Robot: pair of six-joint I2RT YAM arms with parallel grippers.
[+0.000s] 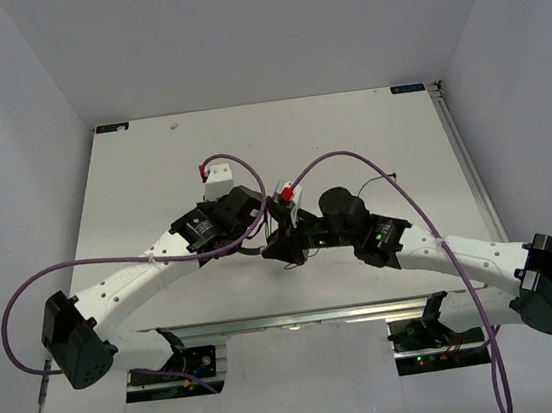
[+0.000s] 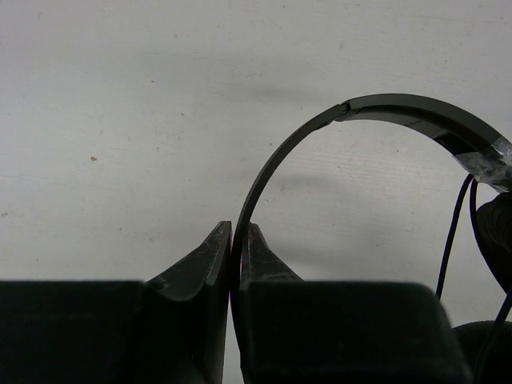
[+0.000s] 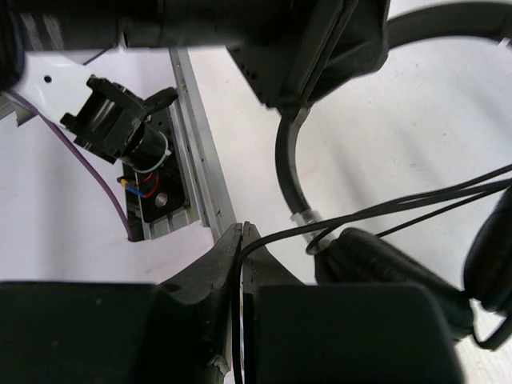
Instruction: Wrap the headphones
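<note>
The black headphones (image 1: 339,204) are held up over the table's middle between both arms. My left gripper (image 2: 238,234) is shut on the thin headband (image 2: 376,108), which arches up and to the right toward an earcup (image 2: 498,232). My right gripper (image 3: 243,232) is shut on the thin dark cord (image 3: 376,210), which runs right past a padded earcup (image 3: 384,264). In the right wrist view the left gripper's fingers (image 3: 320,56) show clamped on the headband (image 3: 285,160). From above, the left gripper (image 1: 220,222) and right gripper (image 1: 297,247) nearly meet. A cord loop (image 1: 380,183) trails to the right.
Thick purple cables (image 1: 393,177) arc over both arms. The table's near aluminium rail (image 3: 196,144) and an arm mount with wiring (image 3: 128,128) lie close left of the right gripper. White walls enclose the white table (image 1: 151,171) on three sides.
</note>
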